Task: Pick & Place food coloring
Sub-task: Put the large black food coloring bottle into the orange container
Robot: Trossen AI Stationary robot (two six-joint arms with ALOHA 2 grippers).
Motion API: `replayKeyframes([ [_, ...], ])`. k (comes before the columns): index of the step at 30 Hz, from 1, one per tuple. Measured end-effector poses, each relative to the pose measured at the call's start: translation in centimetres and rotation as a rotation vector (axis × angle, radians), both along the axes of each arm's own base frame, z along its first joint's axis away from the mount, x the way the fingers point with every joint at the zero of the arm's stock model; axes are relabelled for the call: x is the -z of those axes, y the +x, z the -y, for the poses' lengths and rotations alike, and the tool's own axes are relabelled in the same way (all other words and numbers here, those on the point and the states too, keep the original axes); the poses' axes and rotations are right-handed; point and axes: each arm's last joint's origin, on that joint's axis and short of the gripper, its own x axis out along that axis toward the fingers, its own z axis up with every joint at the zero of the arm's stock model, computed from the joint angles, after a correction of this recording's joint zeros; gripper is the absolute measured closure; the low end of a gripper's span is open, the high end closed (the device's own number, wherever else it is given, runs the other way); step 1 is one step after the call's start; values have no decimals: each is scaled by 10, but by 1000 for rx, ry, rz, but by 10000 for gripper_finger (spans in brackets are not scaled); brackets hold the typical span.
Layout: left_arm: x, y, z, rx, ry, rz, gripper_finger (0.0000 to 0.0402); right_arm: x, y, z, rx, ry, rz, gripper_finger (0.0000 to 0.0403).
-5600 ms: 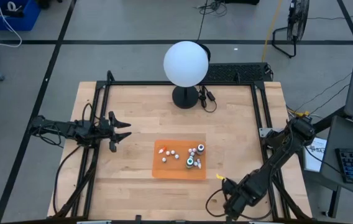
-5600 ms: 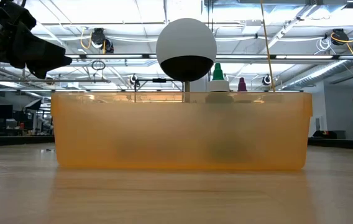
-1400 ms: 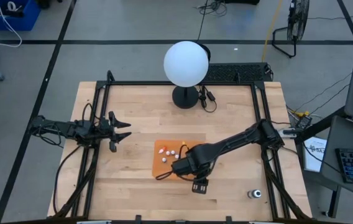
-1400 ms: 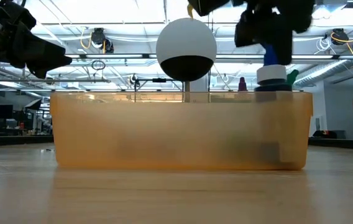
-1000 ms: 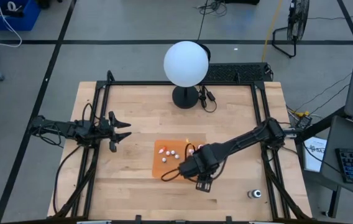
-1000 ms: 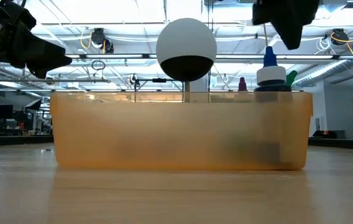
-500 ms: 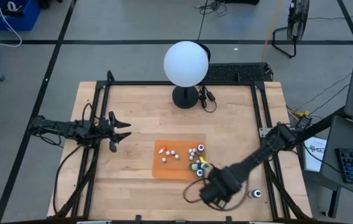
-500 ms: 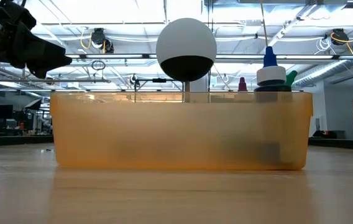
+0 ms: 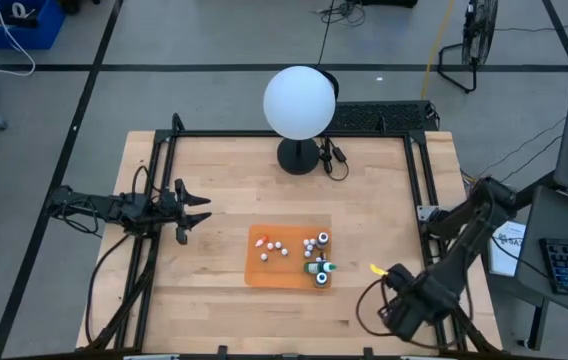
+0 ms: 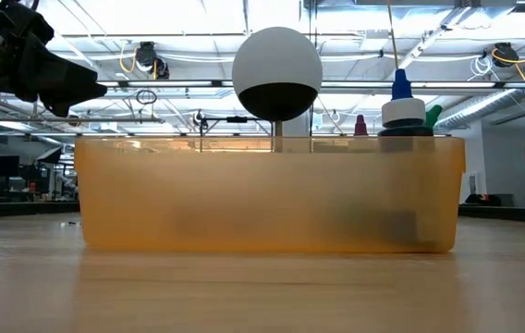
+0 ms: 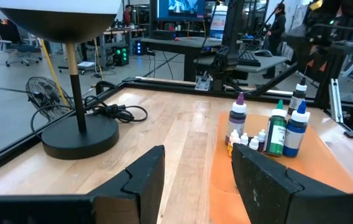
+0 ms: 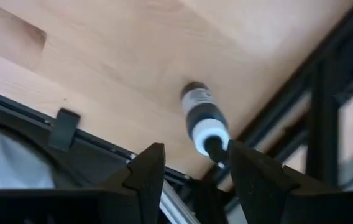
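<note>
Now your right claw (image 12: 194,147) has swung clear of the orange tray (image 9: 262,276) and moved up and over to the table's near right corner, so the tray lies well away from it, back toward the middle of the table. A second ago that claw hung over the tray beside the blue-tipped bottle (image 10: 401,106). That bottle stands upright inside the tray with the rest of the food coloring (image 9: 315,256), with nothing gripping it, so count that one as delivered.

What matters for the next step is the stray bottle (image 12: 201,118). It sits on bare wood straight ahead of the right claw, just beyond the fingertips, with its white-ringed end nearest them. From above, the arm hides it. The fingers stand partly apart with nothing between them, and I judge they are lining up for a grasp. The black frame rail runs close beside the bottle, so expect little room on that side.

Your left claw (image 9: 190,208) waits at the left edge, fingers apart and empty, with the tray well ahead of it
</note>
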Motion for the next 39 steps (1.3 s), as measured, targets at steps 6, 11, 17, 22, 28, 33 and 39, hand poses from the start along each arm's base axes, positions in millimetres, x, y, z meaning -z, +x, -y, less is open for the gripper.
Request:
replayKeyframes([
  [6, 0, 0, 0, 0, 0, 0, 215, 31, -20, 5, 45, 69, 51, 237],
  [11, 0, 0, 0, 0, 0, 0, 215, 46, -29, 11, 70, 138, 90, 237],
  [17, 0, 0, 0, 0, 0, 0, 215, 60, -35, 15, 91, 169, 67, 236],
  [22, 0, 0, 0, 0, 0, 0, 215, 69, -37, 15, 109, 192, 31, 236],
  [28, 0, 0, 0, 0, 0, 0, 215, 69, -35, 11, 123, 231, 52, 236],
  [33, 0, 0, 0, 0, 0, 0, 215, 64, -37, 13, 159, 251, 27, 236],
  [39, 0, 0, 0, 0, 0, 0, 215, 63, -38, 14, 187, 251, 20, 236],
])
